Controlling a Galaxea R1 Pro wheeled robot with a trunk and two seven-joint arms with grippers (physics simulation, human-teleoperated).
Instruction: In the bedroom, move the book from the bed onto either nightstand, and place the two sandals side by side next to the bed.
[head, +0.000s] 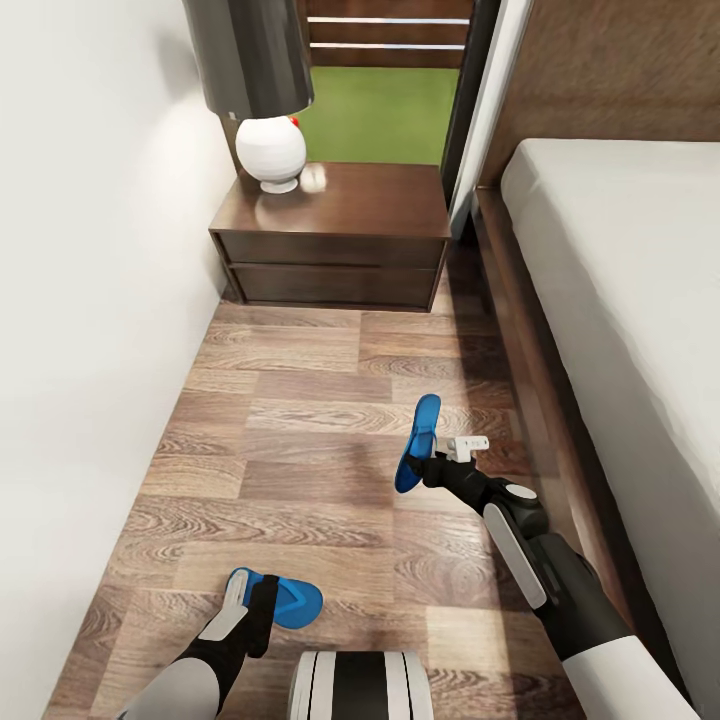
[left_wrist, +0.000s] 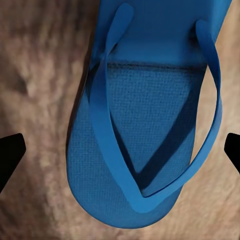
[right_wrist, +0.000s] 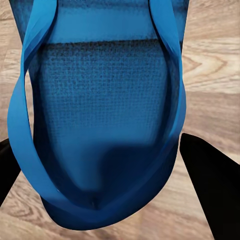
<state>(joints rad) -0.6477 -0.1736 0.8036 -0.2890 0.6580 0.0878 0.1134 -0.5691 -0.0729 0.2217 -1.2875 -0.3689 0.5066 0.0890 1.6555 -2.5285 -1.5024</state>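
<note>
Beside the bed (head: 610, 300), 1 sandal (head: 417, 441) in the right gripper, 1 on the floor under the left.

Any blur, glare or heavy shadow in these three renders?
Head view: sharp, with soft reflections on the glossy nightstand top. Left wrist view: the floor is blurred, the sandal crisper, with a shadow across its sole. Right wrist view: the sandal is slightly soft and dark near its toe.

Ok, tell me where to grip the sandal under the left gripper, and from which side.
Come straight down from above. The sandal seems to lie flat on the floor, straps up, with the left gripper open and its fingertips either side of the toe end. Closing across the sole's edges near the toe post looks best: the sole is thin and narrow enough there, and the straps stay clear.
</note>
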